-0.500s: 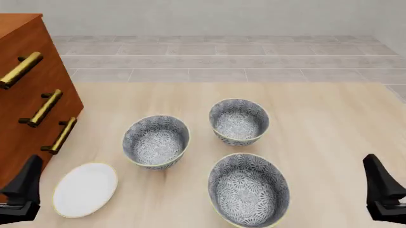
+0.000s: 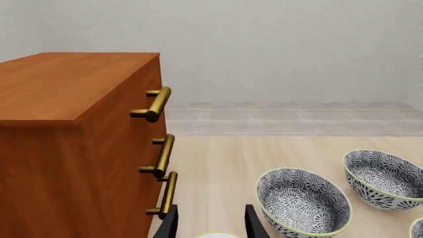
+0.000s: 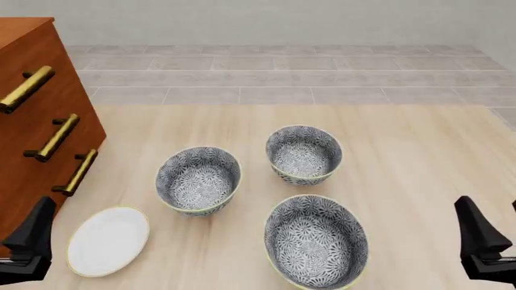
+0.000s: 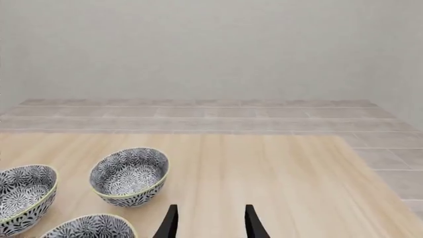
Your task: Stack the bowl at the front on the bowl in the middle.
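The bowl at the front (image 3: 316,241) sits close to the near edge of the counter (image 3: 403,151), a bit right of its middle. It is deep and round, with a dark grey and white flower pattern inside and out and a thin yellow-green rim. It is empty and stands upright.

The left gripper (image 3: 28,241) is at the near left corner and the right gripper (image 3: 484,241) at the near right corner. In each wrist view the two black fingers stand apart with nothing between them, so both sets of jaws are open and hold nothing.

Since half a second ago, the right gripper has moved a little toward the bowls. The left gripper and all the bowls are where they were.

A flat white plate (image 3: 108,240) with a pale rim lies near the left corner, just beside the left gripper. Farther back is the bowl in the middle (image 3: 198,179), left of the front bowl and apart from it. It has the same flower pattern. The third bowl (image 3: 304,154) is farthest back and looks the same.

A brown wooden cabinet (image 3: 32,121) stands at the left edge of the counter. It has three shiny gold bar handles (image 3: 57,138). The counter is smooth pale wood.
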Robot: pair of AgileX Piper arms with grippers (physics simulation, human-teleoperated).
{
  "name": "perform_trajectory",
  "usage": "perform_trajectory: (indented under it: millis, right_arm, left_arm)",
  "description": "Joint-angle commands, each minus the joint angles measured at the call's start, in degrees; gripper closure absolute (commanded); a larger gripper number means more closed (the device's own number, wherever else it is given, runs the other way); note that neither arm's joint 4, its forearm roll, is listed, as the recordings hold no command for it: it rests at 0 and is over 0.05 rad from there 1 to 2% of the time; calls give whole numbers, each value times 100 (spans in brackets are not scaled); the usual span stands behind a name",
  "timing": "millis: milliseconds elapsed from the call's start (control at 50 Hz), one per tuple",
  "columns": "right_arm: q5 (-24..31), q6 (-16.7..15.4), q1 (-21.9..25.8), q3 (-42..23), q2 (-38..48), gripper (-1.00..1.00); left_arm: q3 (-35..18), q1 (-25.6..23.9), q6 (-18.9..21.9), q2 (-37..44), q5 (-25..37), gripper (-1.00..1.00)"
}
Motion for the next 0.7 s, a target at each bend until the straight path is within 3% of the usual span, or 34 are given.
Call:
perform_trajectory:
  millis: [20, 80, 160, 200, 240, 420, 480, 540, 620, 640, 660, 700]
  right_arm:
    - [51, -23, 47, -8, -68, -100]
    - [-11, -34, 63, -23, 29, -100]
    - [-396, -38, 91, -106, 803, -100]
    - [-223, 130, 108, -296, 779, -100]
    - [-125, 37, 146, -451, 865, -100]
    - [1079, -37, 463, -1722, 1183, -100]
    - [1460, -227, 525, -2168, 1529, -100]
    - [1817, -77, 662, -2585, 1796, -100]
    - [2169, -501, 709, -3068, 2355, -100]
    - [2209, -525, 721, -3148, 2460, -100]
    - [2311, -317, 880, -3317, 2649, -100]
    - [2418, -514, 828, -3587, 2992, -100]
  left_arm:
    - [-1, 3, 7, -12, 6, -100]
    - [-3, 4, 6, -12, 9, -100]
    - [-5, 4, 7, -18, 17, -100]
    - [-7, 3, 7, -22, 23, -100]
    - [-8, 4, 7, -24, 27, -100]
    - [-15, 4, 8, -31, 40, -100]
    - [-14, 4, 8, -31, 38, -100]
    - [-15, 4, 8, -32, 40, -100]
    - [-16, 4, 8, -33, 43, -100]
    - [-16, 4, 8, -33, 42, -100]
    - [-16, 4, 8, -33, 42, -100]
    - [-15, 4, 8, -32, 39, -100]
